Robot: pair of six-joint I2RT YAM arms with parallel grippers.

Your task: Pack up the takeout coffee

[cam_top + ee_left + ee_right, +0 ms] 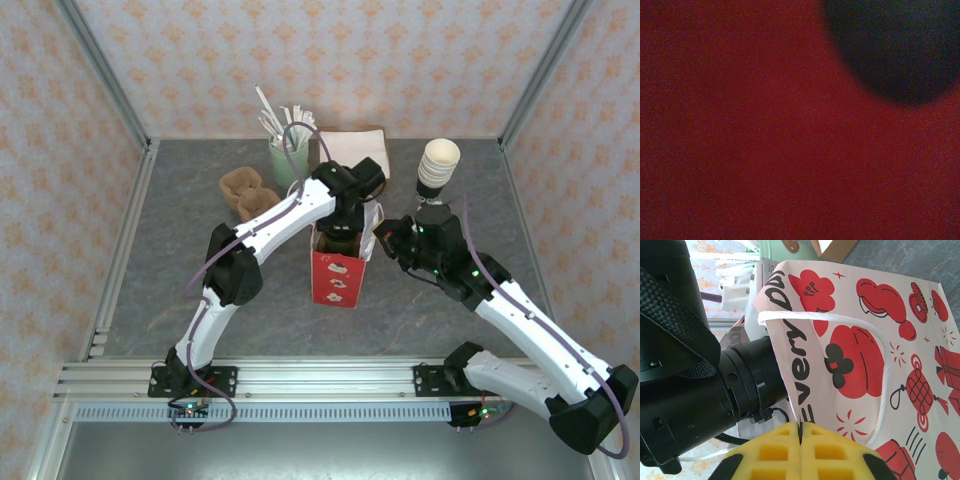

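The red-and-white paper bag (338, 275) stands upright in the middle of the table. My left gripper (340, 238) reaches down into its open mouth, so the bag walls hide its fingers. The left wrist view is dim red bag interior (765, 140) with a dark round blur (900, 45) at the top right, too blurred to name. The takeout coffee is hidden from above by my left wrist and the bag. My right gripper (800, 429) is shut on the bag's top edge (790, 365), and it sits at the bag's right side (383, 238).
A mint cup with white straws (285, 150) and a brown cup carrier (248, 192) stand behind the bag on the left. A stack of cream cups (438, 165) is back right, and a brown box (350, 145) back centre. Walls close in three sides.
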